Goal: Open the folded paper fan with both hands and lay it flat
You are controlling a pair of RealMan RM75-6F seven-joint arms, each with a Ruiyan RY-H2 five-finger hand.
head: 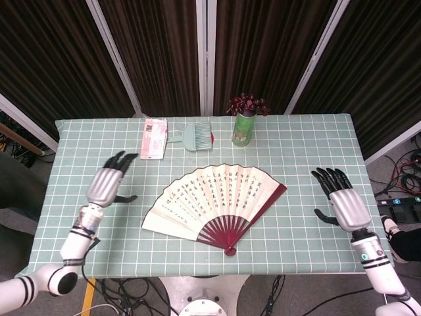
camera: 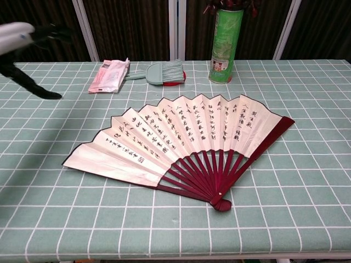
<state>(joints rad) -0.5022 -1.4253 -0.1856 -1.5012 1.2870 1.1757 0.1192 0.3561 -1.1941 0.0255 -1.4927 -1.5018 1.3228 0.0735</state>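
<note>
The paper fan (head: pixel 214 197) lies spread wide and flat on the green checked tablecloth, cream leaf with black writing and dark red ribs meeting at a pivot near the front. In the chest view the fan (camera: pixel 181 142) fills the middle. My left hand (head: pixel 108 182) hovers well to the fan's left, fingers spread, holding nothing; the chest view catches only part of the left hand (camera: pixel 24 46) at the top left corner. My right hand (head: pixel 343 204) is far to the fan's right, fingers apart and empty, and is out of the chest view.
A green can with dark flowers (head: pixel 243 125) stands at the back behind the fan. A small teal brush (head: pixel 195 136) and a pink packet (head: pixel 154 137) lie at the back left. The table's front edge (head: pixel 197 273) runs close to the fan's pivot.
</note>
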